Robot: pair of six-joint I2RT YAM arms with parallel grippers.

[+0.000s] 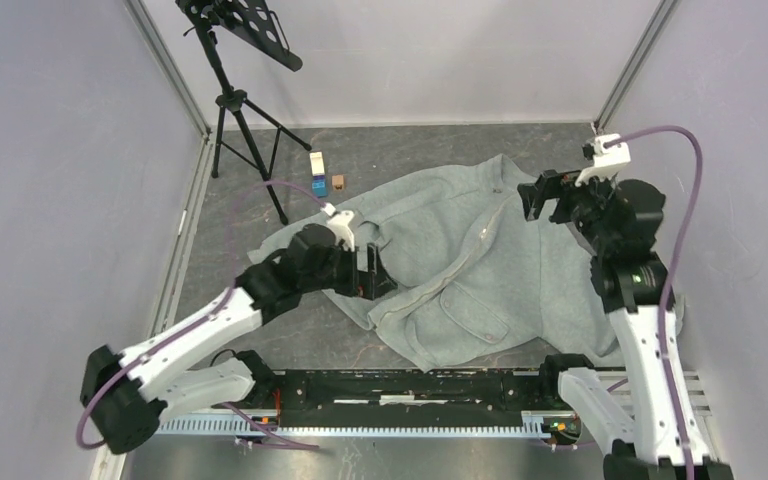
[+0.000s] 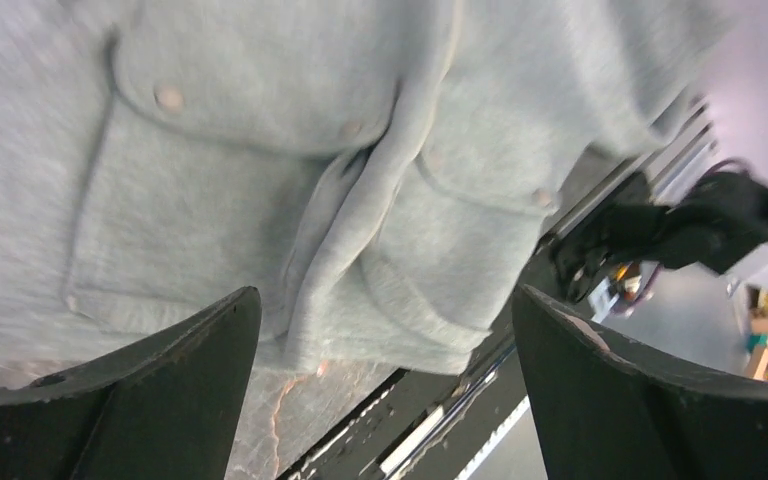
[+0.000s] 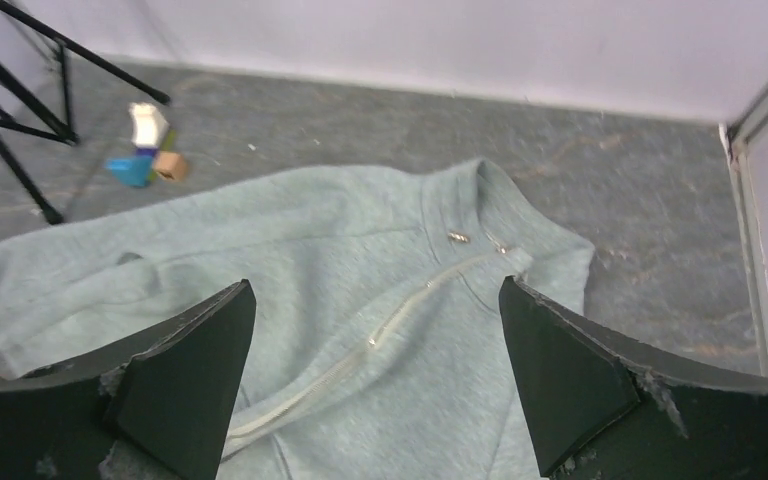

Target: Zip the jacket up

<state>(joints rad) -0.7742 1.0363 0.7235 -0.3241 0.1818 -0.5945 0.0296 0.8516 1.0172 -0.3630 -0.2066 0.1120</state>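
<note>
Though rumpled, soft grey-green fleece jacket (image 1: 452,245).

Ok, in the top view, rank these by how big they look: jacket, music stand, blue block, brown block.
1. jacket, largest by far
2. music stand
3. blue block and brown block: both tiny, too alike to rank

plain pale lilac walls (image 1: 440,50) close in a dark grey, mottled desk (image 1: 420,150), with bare aluminium posts (image 1: 166,62) at the back corners. a black folding music stand on a tripod (image 1: 232,98) stands at the back left. the light is soft and even.
</note>
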